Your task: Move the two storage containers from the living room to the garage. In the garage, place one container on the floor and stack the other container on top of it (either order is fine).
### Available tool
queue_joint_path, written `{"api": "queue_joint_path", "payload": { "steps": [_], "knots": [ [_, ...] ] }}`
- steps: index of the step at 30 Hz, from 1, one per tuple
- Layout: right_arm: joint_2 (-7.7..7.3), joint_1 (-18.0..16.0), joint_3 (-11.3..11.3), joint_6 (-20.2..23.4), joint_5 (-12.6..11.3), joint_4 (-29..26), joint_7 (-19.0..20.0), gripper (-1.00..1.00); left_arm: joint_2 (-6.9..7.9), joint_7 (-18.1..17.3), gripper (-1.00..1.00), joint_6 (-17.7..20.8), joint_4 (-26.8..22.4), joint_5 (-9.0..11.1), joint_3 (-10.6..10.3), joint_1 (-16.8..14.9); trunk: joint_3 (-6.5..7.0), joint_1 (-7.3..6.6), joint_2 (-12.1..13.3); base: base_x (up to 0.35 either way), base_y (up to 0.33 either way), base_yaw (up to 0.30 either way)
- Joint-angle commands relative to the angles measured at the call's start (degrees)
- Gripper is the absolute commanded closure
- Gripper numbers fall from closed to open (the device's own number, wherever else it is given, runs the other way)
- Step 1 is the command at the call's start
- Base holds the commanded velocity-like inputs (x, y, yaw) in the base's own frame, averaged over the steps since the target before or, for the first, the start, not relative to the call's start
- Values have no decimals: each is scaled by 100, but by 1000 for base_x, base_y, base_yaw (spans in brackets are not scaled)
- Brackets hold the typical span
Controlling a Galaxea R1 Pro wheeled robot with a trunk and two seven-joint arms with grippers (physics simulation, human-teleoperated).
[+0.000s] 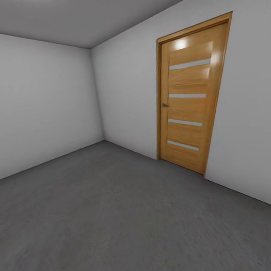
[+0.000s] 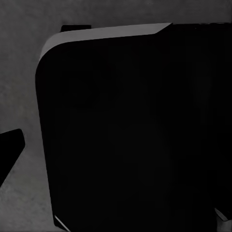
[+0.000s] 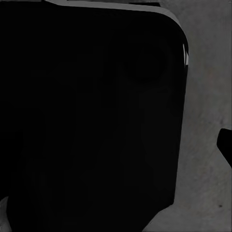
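Head view: bare garage corner, pale grey walls, dark grey concrete floor, wooden door with four glass strips, closed, handle on its left edge. The floor patch in front of the door carries nothing. Neither storage container is in sight here, so I can't say where they are from this frame. Left wrist view: a big black rounded body sits right in front of the lens, probably part of the robot itself, with a pale lit edge along one side; grey speckled concrete shows around it, and a dark wedge pokes in at the frame edge, too little of it to identify. Left tool state: cannot tell. Right wrist view: same story, black rounded body blocking most of the frame, strip of concrete beside it, small dark shape at the edge. Right tool state: cannot tell. My read: this is a travel step, robot is inside the garage with no bin visible in either arm. Next move calls for locating the bins, then setting one on the concrete near the door and stacking the other squarely inside or on it.
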Motion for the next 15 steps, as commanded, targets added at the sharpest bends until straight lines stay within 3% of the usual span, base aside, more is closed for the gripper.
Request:
{"api": "queue_joint_path", "payload": {
  "steps": [1,15],
  "knots": [
    [2,-2,-3,0,-2,-5,2,-100,1,-13,-100,-15,2,-3,-5,-2,-6,3,-3,304,195,-217],
    [14,-2,-2,0,-2,-9,2,-100,-4,-13,-100,-23,2,-5,-5,-2,-6,3,-3,301,200,-239]
  ]
}}
